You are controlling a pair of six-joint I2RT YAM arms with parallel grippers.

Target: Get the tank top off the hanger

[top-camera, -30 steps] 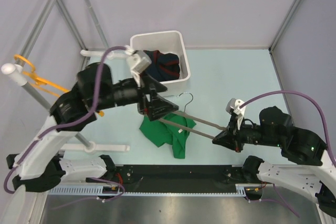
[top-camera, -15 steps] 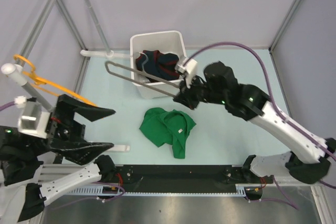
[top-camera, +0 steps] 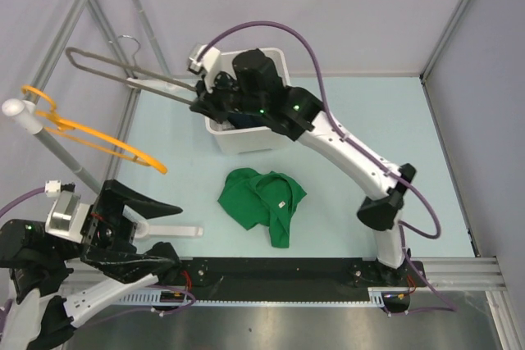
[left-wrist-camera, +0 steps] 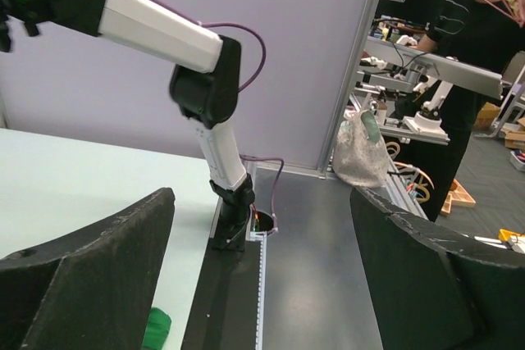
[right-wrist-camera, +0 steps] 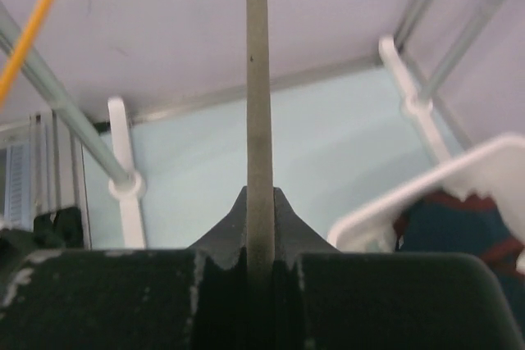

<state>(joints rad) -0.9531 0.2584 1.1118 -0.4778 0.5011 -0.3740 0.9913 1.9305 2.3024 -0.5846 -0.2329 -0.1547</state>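
The top (top-camera: 261, 202) is already off and lies crumpled on the table at lower centre. The rest, as I read it, is parking the bare hanger (right-wrist-camera: 259, 104). My right gripper (right-wrist-camera: 260, 256) is clamped on its bar and holds it out over the upper left of the overhead view.

To do this well I would hold that clamp firm, turn the hook toward the rack pole (top-camera: 61, 157), and go in slowly. The path must stay above the orange hanger (top-camera: 98, 141) so the 2 do not tangle.

My left gripper (left-wrist-camera: 262, 276) sits at lower left, jaws wide apart and empty. I would leave it there.

Count: 2 hangers (1 grey, 1 orange), 1 green top, 1 white bin (top-camera: 246, 143) and 1 dark garment (right-wrist-camera: 459, 227) in it.
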